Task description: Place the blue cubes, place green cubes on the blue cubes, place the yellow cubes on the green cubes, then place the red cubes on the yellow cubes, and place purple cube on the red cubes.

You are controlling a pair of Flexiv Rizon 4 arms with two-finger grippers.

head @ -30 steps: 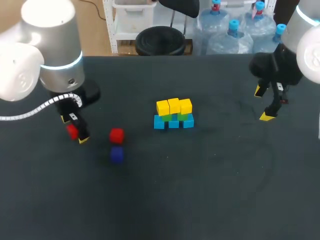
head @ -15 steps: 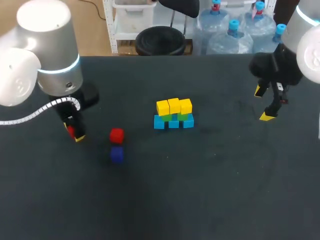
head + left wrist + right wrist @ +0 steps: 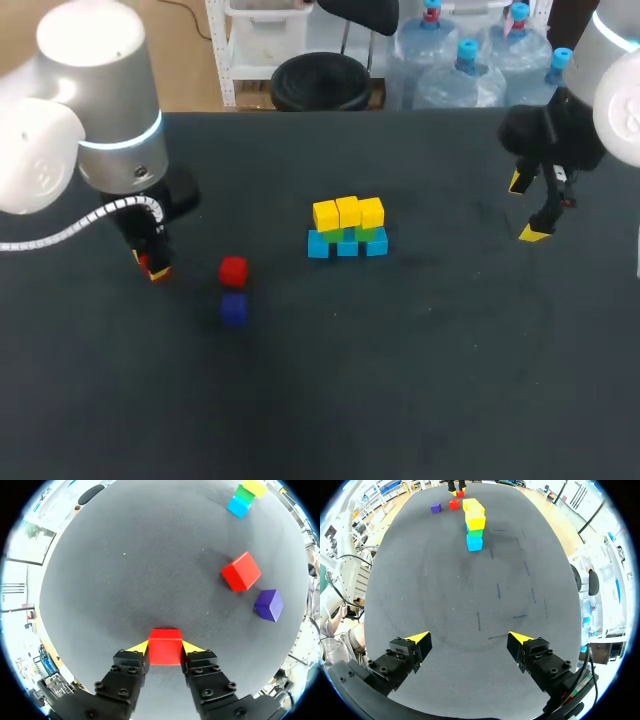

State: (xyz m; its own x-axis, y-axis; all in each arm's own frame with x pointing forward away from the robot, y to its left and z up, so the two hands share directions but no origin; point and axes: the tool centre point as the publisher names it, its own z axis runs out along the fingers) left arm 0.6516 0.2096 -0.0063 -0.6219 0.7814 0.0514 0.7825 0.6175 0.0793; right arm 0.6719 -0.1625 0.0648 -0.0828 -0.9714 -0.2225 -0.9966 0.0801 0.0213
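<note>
stack centre: blue cubes (image 3: 347, 246), green cubes (image 3: 366, 234), yellow cubes (image 3: 347, 212) placed | right gripper (image 3: 527, 208) far right, spread, empty | left gripper (image 3: 153, 268) at left, pinching red cube (image 3: 164, 647) | second red cube (image 3: 233, 270) and purple cube (image 3: 234, 309) loose left of stack | todo: both reds, then purple

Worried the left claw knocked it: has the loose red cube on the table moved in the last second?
No. The loose red cube sits where it was, directly behind the purple cube in the head view.
</note>
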